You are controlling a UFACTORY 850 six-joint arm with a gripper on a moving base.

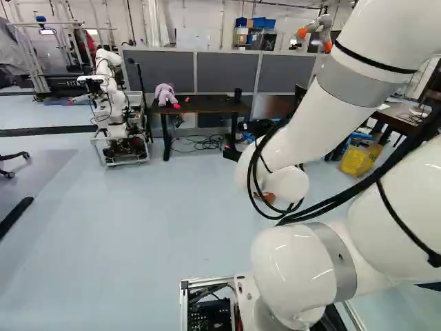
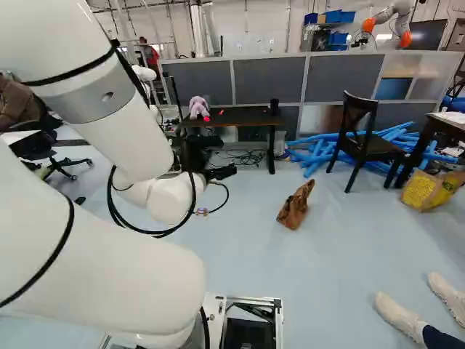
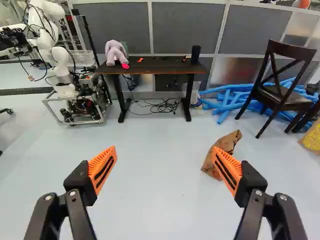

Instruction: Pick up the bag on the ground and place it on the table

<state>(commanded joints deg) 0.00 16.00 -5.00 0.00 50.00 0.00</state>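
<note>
White and bulky, the arm point(image 2: 109, 254) looms closest in the right base view, and out past its far end shows the black gripper point(image 2: 221, 173). In the wrist view its claw point(image 3: 164, 152) is released: two fingers with orange pads point(image 3: 102, 169) stand wide apart, holding nothing. Brown and crumpled, the bag point(image 2: 296, 206) lies on the pale floor point(image 2: 251, 247) ahead of the arm, well apart from any furniture. From the wrist, it appears beyond the finger on the chair's side, whose pad covers part of it. Farther out stands the black table point(image 3: 170, 65), with a pink and grey plush toy point(image 3: 116, 51) slumped at one end and a dark cylinder point(image 3: 195, 54) upright at the other; small red bits sit between them. Under it, black cables point(image 3: 165, 106) sprawl in loops. Beside the table, blue tubes point(image 3: 225, 102) are heaped on the floor, partly behind a dark wooden chair point(image 3: 290, 100). Next to that chair comes another dark table point(image 2: 429, 138), a yellow bag point(image 2: 423, 190) near its legs. On the plush toy's side, another robot point(image 3: 57, 55) rises from a wheeled frame. Grey partitions point(image 3: 190, 25) run behind the black table. At the lower right of the right base view are a person's feet point(image 2: 399, 316) in pale shoes.
</note>
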